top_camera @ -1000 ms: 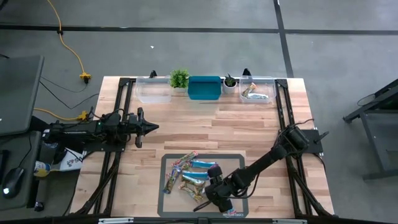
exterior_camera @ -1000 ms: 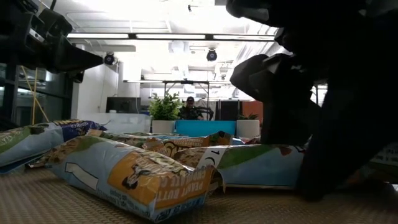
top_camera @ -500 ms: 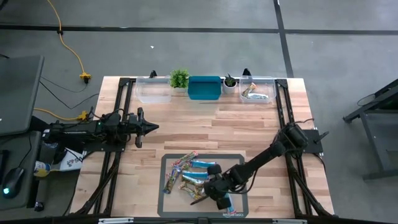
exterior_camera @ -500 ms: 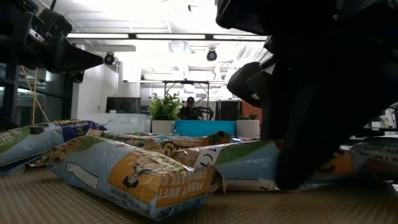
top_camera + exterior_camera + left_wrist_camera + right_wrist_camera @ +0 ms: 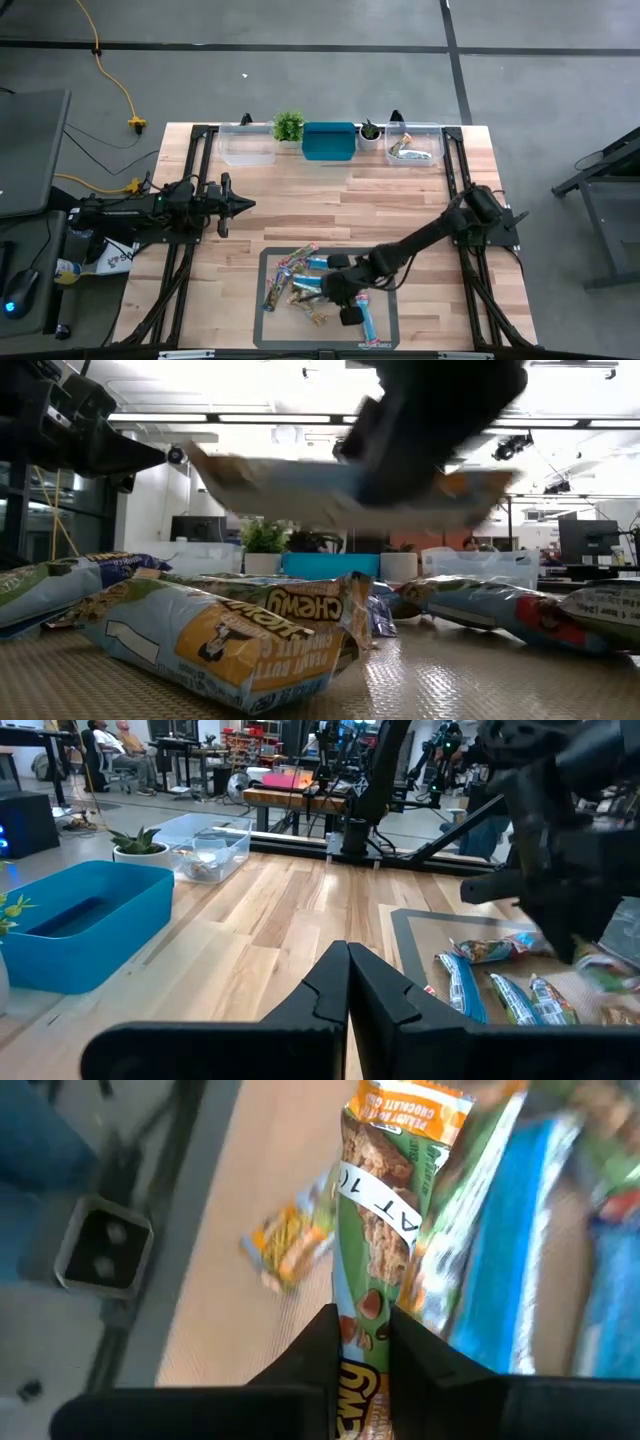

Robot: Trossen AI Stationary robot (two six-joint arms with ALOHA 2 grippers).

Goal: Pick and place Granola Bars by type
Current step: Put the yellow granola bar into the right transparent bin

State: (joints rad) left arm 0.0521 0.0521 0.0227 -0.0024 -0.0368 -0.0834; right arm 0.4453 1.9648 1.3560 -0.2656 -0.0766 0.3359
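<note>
Readable text, placed relative to the mat (image 5: 470, 680):
- Front bar (image 5: 215, 640) lying on the mat: "CHEWY" and "PEANUT BUTTER", both upside down.
- Held bar (image 5: 385, 1210) above the mat: "CHOCOLATE CHIP" on its orange end, "OAT" on a white band.
- Other wrappers: print illegible.

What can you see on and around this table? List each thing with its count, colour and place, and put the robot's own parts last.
Held bar: one, green and orange wrapper, lifted above the mat between the right gripper's fingers.
Granola bars: several, light blue and multicoloured, loose on the mat.
Mat: one, grey, near edge of the table.
Clear bins: two, at the far edge; the right one holds bars.
Blue bin: one, between the plants.
Potted plants: two, green, far edge.
Table: one, light wood.
Left gripper: dark, shut, waiting over the table's left side.
Right gripper: dark, over the mat.
</note>
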